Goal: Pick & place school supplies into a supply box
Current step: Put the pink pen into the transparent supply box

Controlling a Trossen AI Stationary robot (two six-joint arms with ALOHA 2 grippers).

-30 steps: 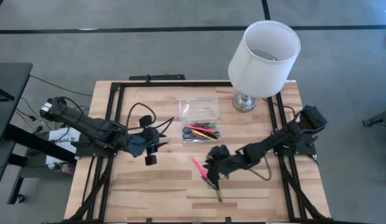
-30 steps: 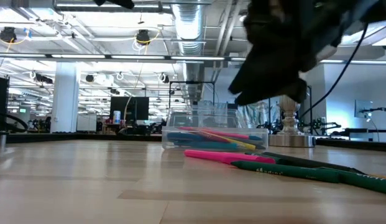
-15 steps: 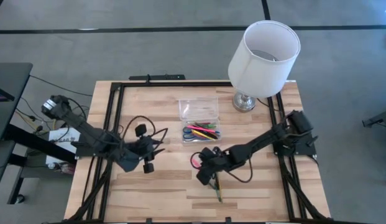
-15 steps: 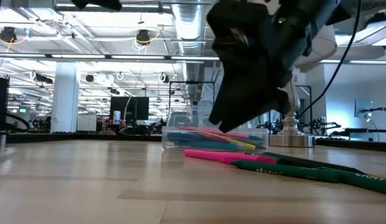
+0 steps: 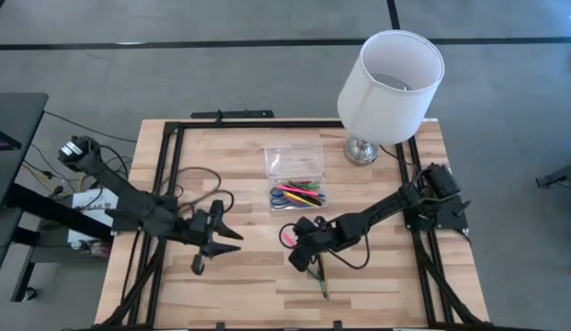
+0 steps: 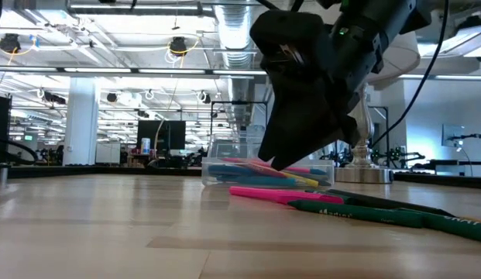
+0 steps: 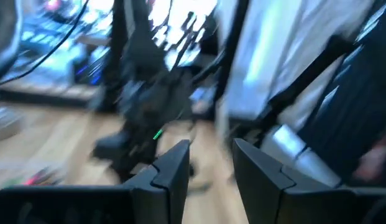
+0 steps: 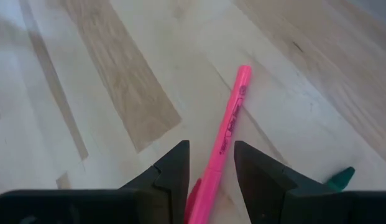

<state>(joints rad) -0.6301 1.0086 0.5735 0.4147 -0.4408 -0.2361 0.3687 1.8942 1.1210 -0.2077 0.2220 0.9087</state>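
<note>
The pink marker (image 8: 227, 134) is seen lying flat on the wooden table (image 5: 248, 276), its length running into the gap between the fingers (image 8: 171, 171) of the right gripper (image 8: 208, 163). The jaws are held apart on either side of it, and contact with the marker cannot be told. A green marker (image 6: 356, 211) lies just beside it. The supply box (image 5: 298, 197), already holding several pens, sits nearby. The left gripper (image 5: 225, 244) is held apart too, empty, over the table's left part.
</note>
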